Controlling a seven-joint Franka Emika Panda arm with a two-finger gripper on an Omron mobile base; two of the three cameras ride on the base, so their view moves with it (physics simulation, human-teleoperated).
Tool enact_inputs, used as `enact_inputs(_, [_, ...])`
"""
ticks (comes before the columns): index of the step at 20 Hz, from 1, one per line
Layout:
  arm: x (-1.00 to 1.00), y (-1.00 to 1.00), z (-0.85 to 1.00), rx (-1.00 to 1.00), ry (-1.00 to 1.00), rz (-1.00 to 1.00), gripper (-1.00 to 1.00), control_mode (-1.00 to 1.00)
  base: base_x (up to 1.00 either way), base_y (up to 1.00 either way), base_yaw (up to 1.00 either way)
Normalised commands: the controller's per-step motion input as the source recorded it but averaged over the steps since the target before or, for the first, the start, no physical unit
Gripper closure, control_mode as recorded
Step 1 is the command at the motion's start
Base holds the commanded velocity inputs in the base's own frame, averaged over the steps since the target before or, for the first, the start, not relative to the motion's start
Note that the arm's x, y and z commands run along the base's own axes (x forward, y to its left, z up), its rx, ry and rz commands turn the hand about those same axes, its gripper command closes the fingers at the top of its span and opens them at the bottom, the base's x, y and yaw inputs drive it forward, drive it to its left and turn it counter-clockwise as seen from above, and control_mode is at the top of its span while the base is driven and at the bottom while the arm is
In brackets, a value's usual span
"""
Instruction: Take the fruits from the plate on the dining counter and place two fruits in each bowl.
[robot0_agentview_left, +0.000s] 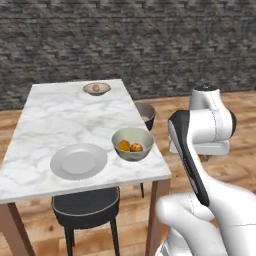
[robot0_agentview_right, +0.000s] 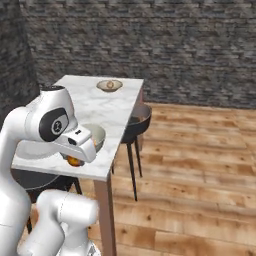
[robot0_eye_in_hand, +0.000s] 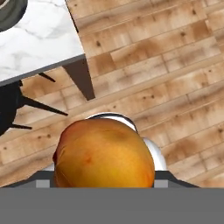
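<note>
Fruit (robot0_eye_in_hand: 104, 153), orange with a reddish blush, sits right at the gripper in the hand view, hiding the fingertips; it looks clamped there, out over the wood floor (robot0_eye_in_hand: 175, 65) past the corner of the dining counter (robot0_agentview_left: 65, 120). On that marble top, the near bowl (robot0_agentview_left: 132, 144) by the right edge holds two orange fruits (robot0_agentview_left: 129, 146), and the plate (robot0_agentview_left: 78, 161) lies bare just to its left. The far bowl (robot0_agentview_left: 97, 88) at the other end holds one pale fruit (robot0_agentview_left: 95, 87). Dark stools (robot0_agentview_left: 86, 207) stand beside the table.
</note>
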Motion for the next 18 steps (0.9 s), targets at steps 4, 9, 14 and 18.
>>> enact_inputs(4, [0.00,0.00,0.00,0.00,0.00,0.00,1.00,1.00,0.59,-1.00,0.12])
enact_inputs(9, [0.00,0.00,0.00,0.00,0.00,0.00,1.00,1.00,0.56,-1.00,0.25])
enact_inputs(14, [0.00,0.00,0.00,0.00,0.00,0.00,1.00,1.00,0.80,-1.00,0.28])
enact_inputs(18, [0.00,0.00,0.00,0.00,0.00,0.00,1.00,1.00,0.95,-1.00,0.30])
